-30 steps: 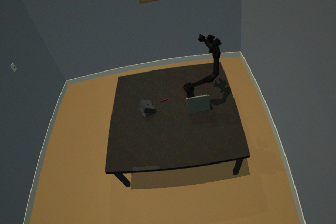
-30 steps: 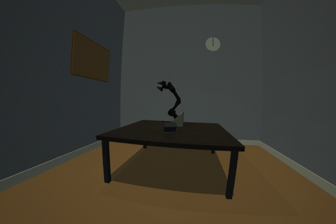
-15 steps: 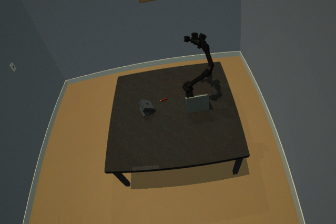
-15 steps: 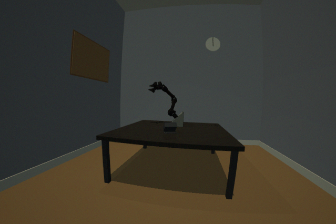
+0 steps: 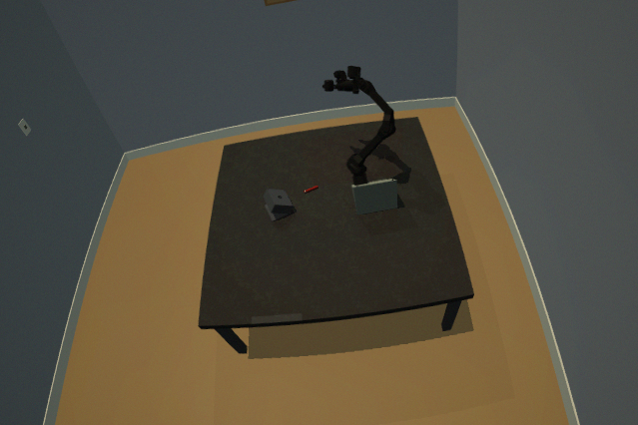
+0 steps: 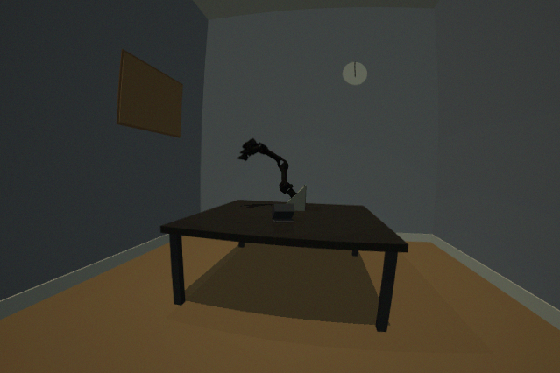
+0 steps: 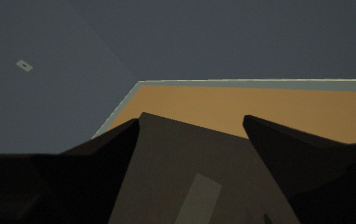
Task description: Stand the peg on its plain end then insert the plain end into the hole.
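Observation:
The red peg (image 5: 312, 189) lies on its side on the table (image 5: 329, 259) (image 6: 333, 228) (image 7: 150, 170). Its pale band shows at the end nearer the sloped panel. The grey sloped panel (image 5: 272, 194) (image 6: 283, 207) stands left of the peg in the top view, with one dark hole (image 5: 280, 197) in its upper face. My gripper (image 5: 325, 85) (image 6: 240, 154) (image 7: 191, 121) is open and empty, raised high above the table and well away from the peg. The peg and the hole cannot be made out in the exterior view or the wrist view.
A pale grey-green upright panel (image 5: 375, 197) (image 6: 300, 200) stands on the table close beside the arm's base. A faint light strip (image 5: 277, 318) (image 7: 200, 200) shows near a table edge. Walls stand beyond the table.

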You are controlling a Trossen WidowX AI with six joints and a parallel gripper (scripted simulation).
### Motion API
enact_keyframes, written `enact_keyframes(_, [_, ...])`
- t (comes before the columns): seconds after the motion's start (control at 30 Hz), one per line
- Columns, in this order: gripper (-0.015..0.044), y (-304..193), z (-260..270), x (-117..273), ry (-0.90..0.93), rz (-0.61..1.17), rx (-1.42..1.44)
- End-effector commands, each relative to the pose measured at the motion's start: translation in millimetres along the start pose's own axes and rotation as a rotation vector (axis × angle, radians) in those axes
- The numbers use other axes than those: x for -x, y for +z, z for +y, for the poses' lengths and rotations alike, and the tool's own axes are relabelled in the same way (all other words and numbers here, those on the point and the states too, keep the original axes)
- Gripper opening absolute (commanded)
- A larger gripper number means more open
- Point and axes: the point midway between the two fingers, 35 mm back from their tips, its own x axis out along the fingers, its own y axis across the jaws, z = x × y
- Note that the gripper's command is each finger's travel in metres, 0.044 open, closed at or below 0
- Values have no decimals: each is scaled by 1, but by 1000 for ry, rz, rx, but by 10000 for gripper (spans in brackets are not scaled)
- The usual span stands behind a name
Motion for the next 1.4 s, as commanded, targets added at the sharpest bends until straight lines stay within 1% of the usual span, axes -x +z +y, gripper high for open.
enact_keyframes(0.0, [440, -35, 21, -38, 31, 137, 35])
enact_keyframes(0.3, [440, -111, 66, -93, 100, 392, 111])
enact_keyframes(0.43, [440, -144, 84, -109, 129, 491, 131])
enact_keyframes(0.67, [440, -199, 110, -127, 156, 645, 259])
enact_keyframes(1.0, [440, -282, 145, -134, 206, 853, 485])
enact_keyframes(1.37, [440, -366, 172, -119, 271, 1045, 777])
